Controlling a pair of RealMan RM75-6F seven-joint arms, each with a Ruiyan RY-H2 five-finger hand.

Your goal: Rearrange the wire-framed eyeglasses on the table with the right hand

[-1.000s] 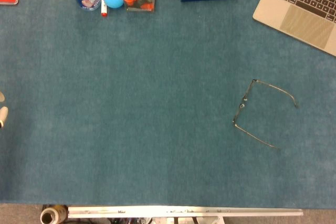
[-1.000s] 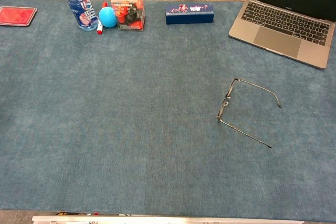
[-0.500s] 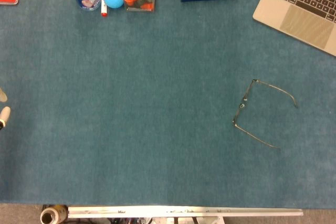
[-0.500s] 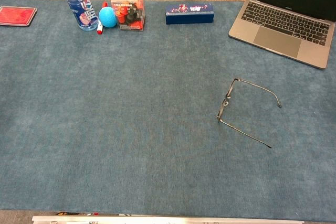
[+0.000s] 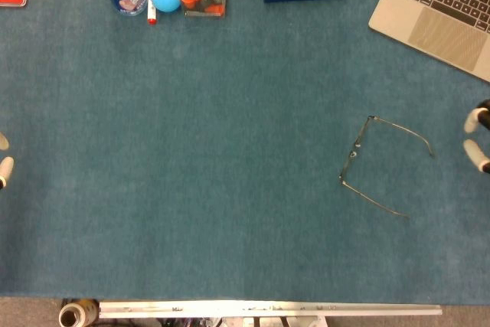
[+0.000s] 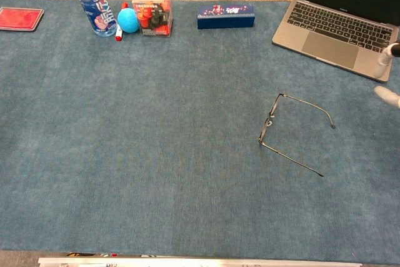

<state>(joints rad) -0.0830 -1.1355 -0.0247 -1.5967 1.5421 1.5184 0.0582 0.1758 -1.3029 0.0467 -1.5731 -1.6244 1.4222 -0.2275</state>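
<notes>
Risks skidding or bending the thin eyeglasses (image 5: pixel 380 165) if the right hand (image 5: pixel 476 138), fingertips apart and empty, clamps carelessly.

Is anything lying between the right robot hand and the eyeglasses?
No. In the head view, only bare blue table cover separates the right robot hand from the eyeglasses.
</notes>
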